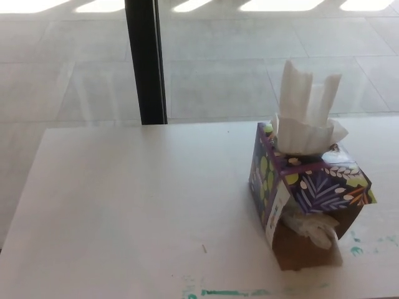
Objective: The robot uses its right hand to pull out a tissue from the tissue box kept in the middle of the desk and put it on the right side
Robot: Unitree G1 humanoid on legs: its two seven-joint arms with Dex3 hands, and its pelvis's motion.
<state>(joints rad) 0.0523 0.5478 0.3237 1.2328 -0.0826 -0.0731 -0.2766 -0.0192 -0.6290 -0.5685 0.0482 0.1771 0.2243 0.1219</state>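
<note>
The tissue [305, 109] stands upright out of the top of the box [308, 193] toward the desk's [137, 205] right, its long axis vertical, while neither hand shows, so their openness cannot be told, nor which is nearer.

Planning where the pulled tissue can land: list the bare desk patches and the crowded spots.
The widest bare stretch of desk runs left of the tissue box, from the far edge by the black post to the near edge with green marks. Right of the box only a narrow strip remains before the picture's edge. The upright tissue crowds the box top. Neither hand shows.
</note>
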